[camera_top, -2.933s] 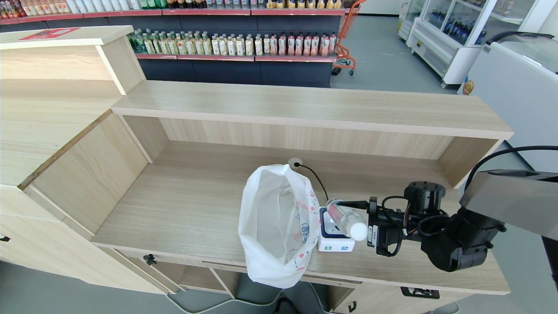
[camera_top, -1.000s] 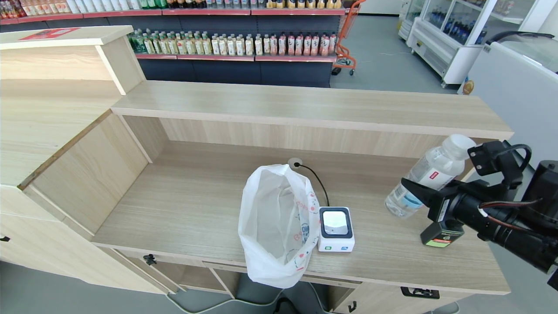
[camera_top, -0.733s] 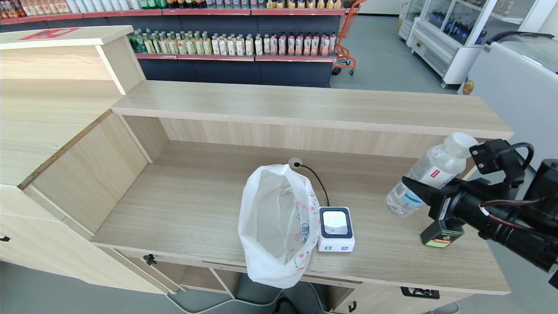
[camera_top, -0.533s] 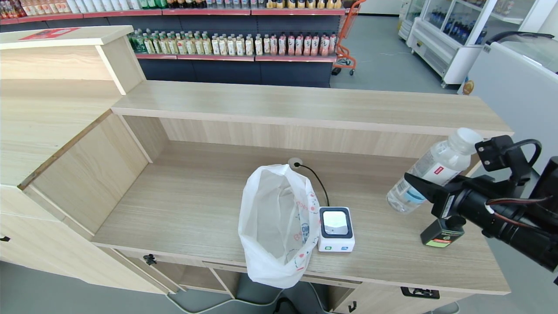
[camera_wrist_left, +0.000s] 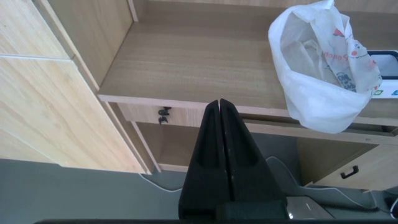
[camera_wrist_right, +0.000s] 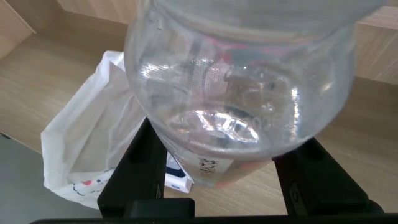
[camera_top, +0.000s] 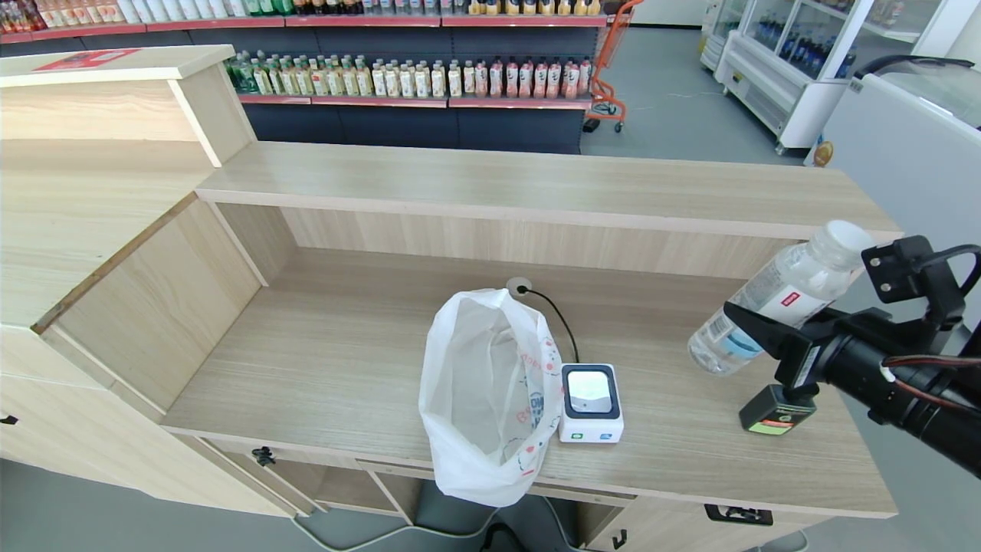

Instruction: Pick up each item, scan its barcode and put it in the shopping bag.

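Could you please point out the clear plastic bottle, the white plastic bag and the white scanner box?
Clear plastic bottle point(camera_top: 772, 289), head view, labelled body.
White plastic bag point(camera_top: 464, 458), head view, near wall.
White scanner box point(camera_top: 589, 392), head view, dark glass window.

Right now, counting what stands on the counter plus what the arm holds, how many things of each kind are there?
water bottle: 1
shopping bag: 1
barcode scanner: 1
small dark box: 1
Total: 4
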